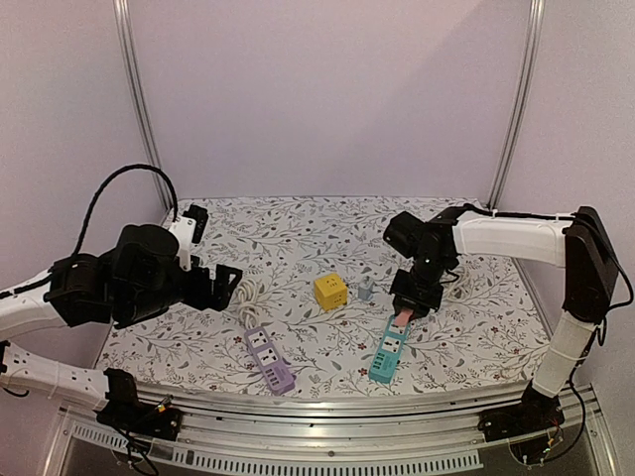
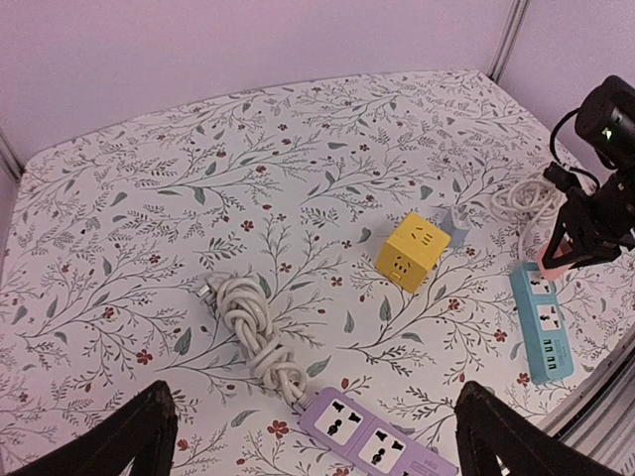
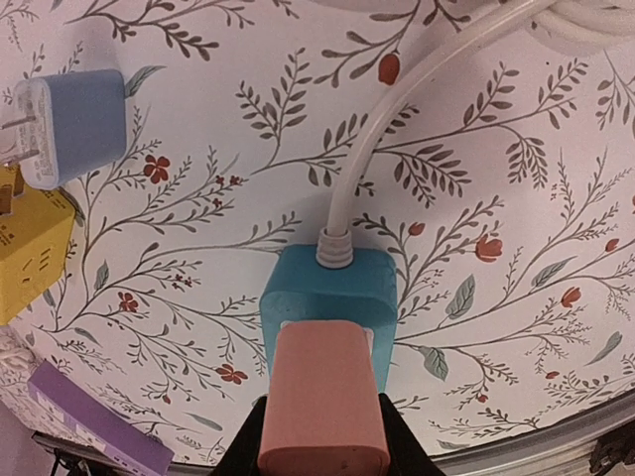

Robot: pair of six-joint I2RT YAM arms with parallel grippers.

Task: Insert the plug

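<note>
My right gripper (image 1: 405, 315) is shut on a pink plug (image 3: 323, 402) and holds it over the cord end of a teal power strip (image 3: 327, 288). The teal strip (image 1: 388, 354) lies on the flowered table at front right. Whether the plug's pins are in a socket is hidden. A blue plug adapter (image 3: 71, 129) lies apart, beside a yellow cube socket (image 1: 330, 291). My left gripper (image 2: 308, 436) is open and empty, above a purple power strip (image 2: 377, 446) and its knotted white cord (image 2: 253, 332).
The teal strip's white cord (image 2: 526, 198) lies coiled at the right. The purple strip (image 1: 270, 359) lies at front centre. The table's metal front rail (image 1: 327, 402) runs just beyond both strips. Walls enclose the back and sides.
</note>
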